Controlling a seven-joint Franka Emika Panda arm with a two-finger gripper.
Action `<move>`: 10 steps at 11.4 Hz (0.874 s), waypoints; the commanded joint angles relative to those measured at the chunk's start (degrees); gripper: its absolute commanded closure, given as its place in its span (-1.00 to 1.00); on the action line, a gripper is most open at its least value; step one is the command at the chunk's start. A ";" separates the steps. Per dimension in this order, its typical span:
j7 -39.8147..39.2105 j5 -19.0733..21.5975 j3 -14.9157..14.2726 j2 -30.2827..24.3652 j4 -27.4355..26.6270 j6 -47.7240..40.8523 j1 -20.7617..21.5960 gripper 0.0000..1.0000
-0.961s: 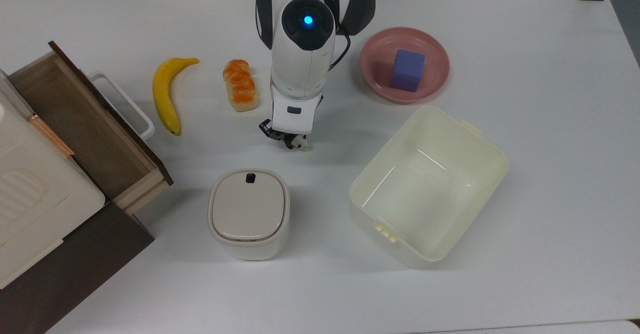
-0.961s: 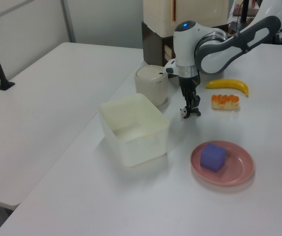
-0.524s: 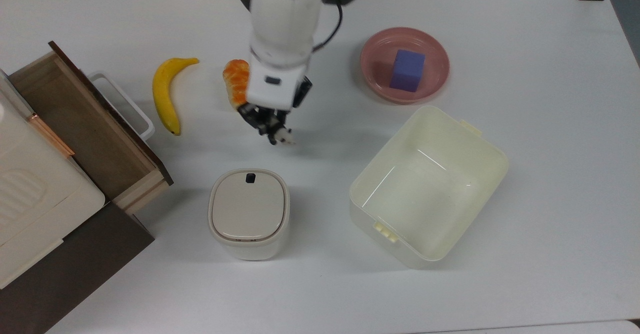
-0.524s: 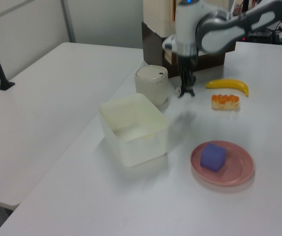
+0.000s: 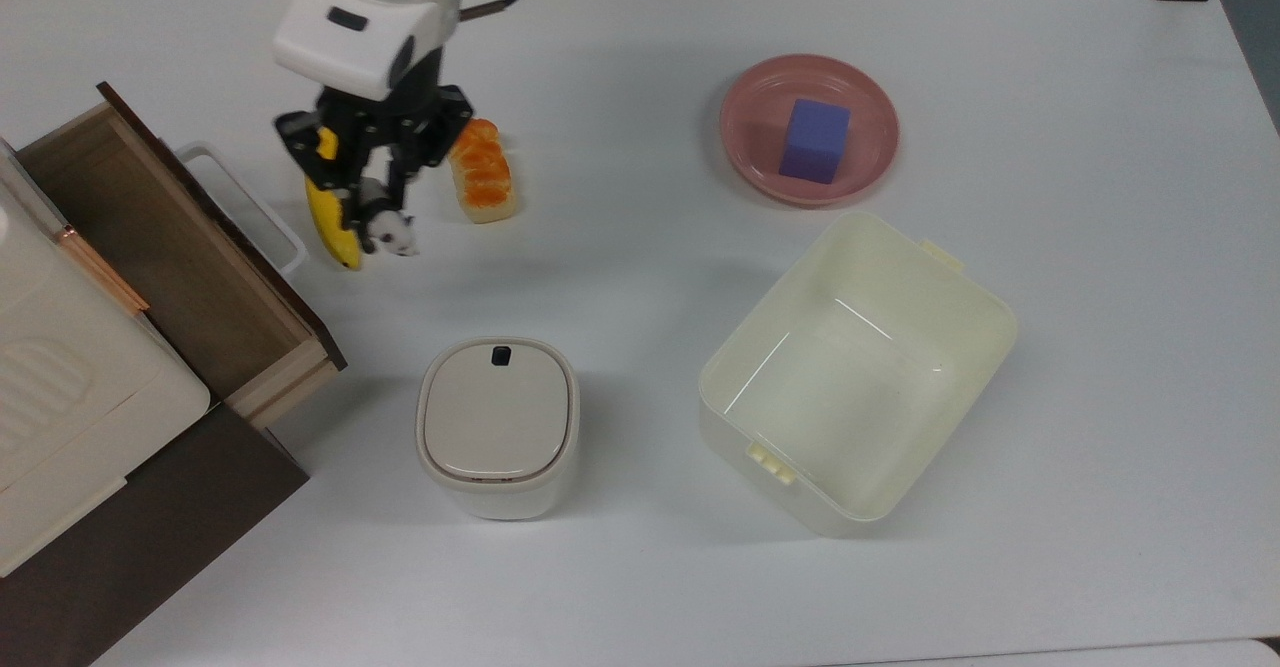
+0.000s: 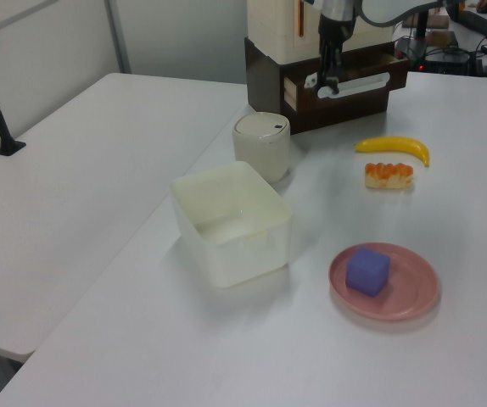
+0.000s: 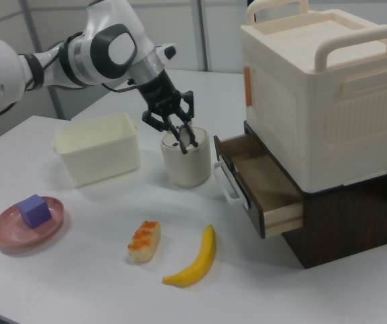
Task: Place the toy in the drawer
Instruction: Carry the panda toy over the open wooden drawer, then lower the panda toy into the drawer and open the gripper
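In the top view, the black fingers point(image 5: 352, 209) pinch the tiny black-and-white panda toy point(image 5: 390, 234) above the yellow banana point(image 5: 328, 219), just beside the open light-wood drawer point(image 5: 170, 247) with its white loop handle. In the right view, the gripper point(image 7: 182, 140) holds the toy point(image 7: 187, 144) in the air near the drawer point(image 7: 261, 185), above the white bench point(image 7: 85, 270).

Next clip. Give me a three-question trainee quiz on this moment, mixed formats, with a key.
1. True or false: the end effector holds the toy above the table.
2. Multiple choice: the purple cube sits in A) the cream bin, B) the pink plate, C) the drawer.
3. Fill in: in the top view, the bread loaf lies to the right of the ____.

Key: 1 true. 2 B. 3 banana; the end effector partly covers it in the top view.
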 commanded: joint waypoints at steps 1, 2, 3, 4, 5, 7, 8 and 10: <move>-1.28 -5.95 -0.58 0.44 0.69 0.53 -3.48 0.50; -2.15 -6.67 -0.58 0.53 0.60 4.28 -4.98 0.50; -3.72 -6.67 -0.58 0.88 0.51 7.01 -6.64 0.50; -5.74 -6.67 -0.58 1.23 0.51 8.61 -8.40 0.50; -7.33 -6.67 -0.49 1.50 0.51 10.88 -9.64 0.49; -7.87 -6.76 -0.49 2.64 0.33 12.05 -10.26 0.33; -7.61 -6.68 -0.58 3.08 0.42 12.05 -10.18 0.15; -5.17 -5.80 0.21 2.91 0.33 11.96 -10.00 -0.59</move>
